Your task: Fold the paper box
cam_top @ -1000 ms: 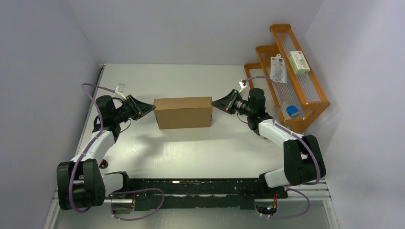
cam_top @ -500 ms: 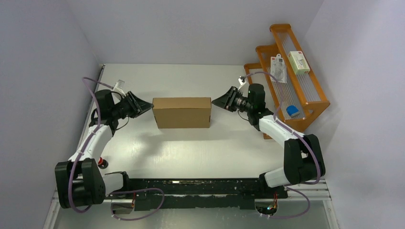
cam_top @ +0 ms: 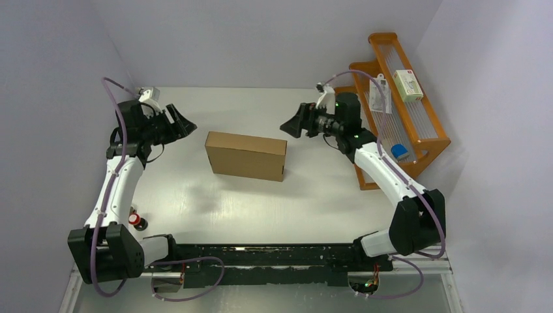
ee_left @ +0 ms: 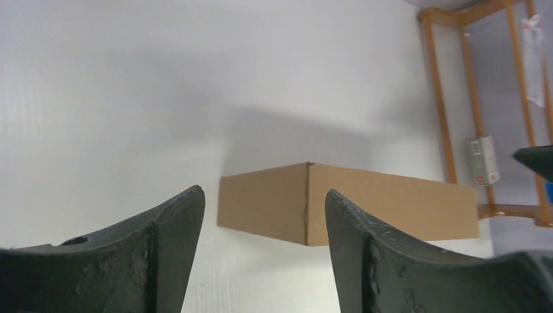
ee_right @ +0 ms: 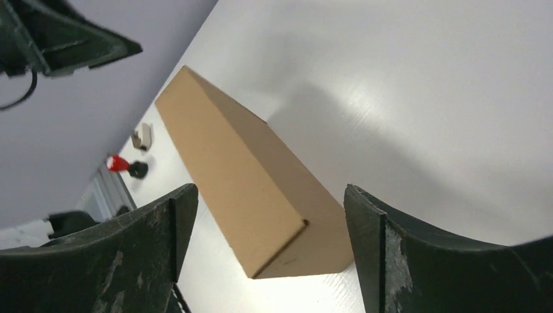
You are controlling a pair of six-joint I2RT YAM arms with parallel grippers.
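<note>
The paper box (cam_top: 246, 155), closed into a shallow brown mailer, stands on its long narrow side, slightly skewed near the middle of the white desk (cam_top: 261, 208). The left hand (cam_top: 187, 124) hangs off its left end and the right hand (cam_top: 288, 126) off its right end, neither touching it. Both hands have their fingers spread and grip nothing.

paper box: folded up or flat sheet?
Folded and closed: the paper box sits on the table as a rectangular block, top and sides in place, no flap standing open.
</note>
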